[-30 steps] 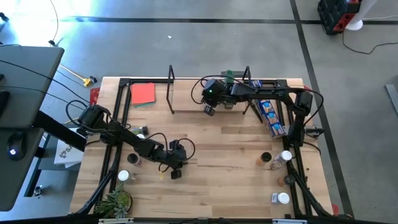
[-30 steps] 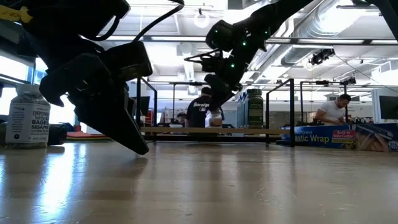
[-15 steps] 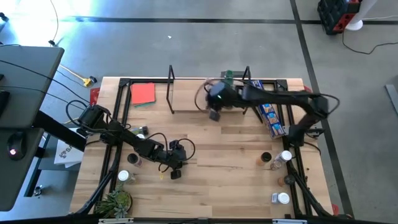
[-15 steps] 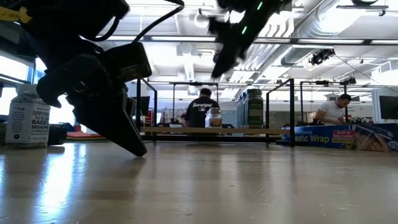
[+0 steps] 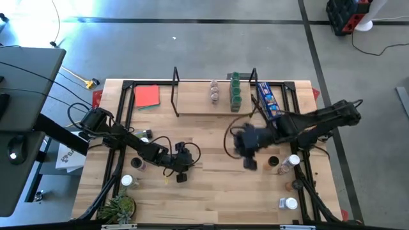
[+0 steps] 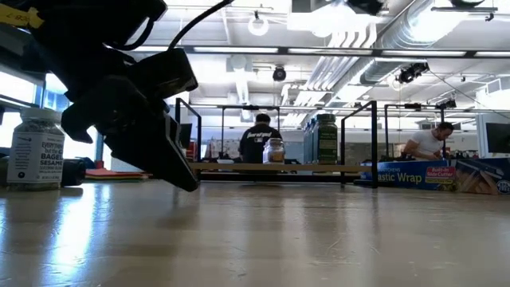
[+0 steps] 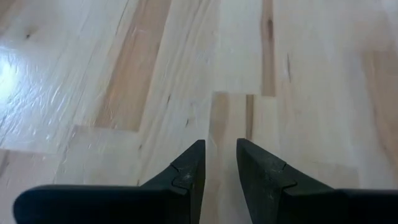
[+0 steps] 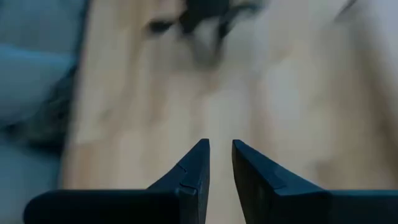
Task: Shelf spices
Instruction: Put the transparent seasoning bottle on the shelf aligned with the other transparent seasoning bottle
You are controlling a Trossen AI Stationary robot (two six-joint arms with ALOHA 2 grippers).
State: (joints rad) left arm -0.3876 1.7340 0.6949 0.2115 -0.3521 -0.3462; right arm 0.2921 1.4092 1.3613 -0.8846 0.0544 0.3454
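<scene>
The shelf (image 5: 195, 110) stands at the table's far middle, a wooden board between black end frames. A row of clear jars and green-capped jars (image 5: 235, 87) stand on the board; the low view shows a clear jar (image 6: 274, 150) and a green-capped jar (image 6: 326, 139) upright. More spices stand loose at the left (image 5: 136, 164) and right (image 5: 289, 163). My right gripper (image 5: 249, 162) hovers blurred over the right middle, its fingers (image 8: 221, 149) a narrow gap apart and empty. My left gripper (image 5: 180, 177) is low over bare wood near the left middle, narrowly open (image 7: 220, 152) and empty.
A blue printed package (image 5: 268, 102) lies by the shelf's right frame. A red card (image 5: 147, 96) lies at the far left, and a small plant (image 5: 118, 207) sits at the near left corner. A labelled jar (image 6: 35, 149) stands at the left. Bare wood lies between the arms.
My right gripper has left the shelf, risen and swung toward the table's near right, now over the right middle. The clear jars it was beside stay upright on the shelf board. My left gripper has kept its place.
</scene>
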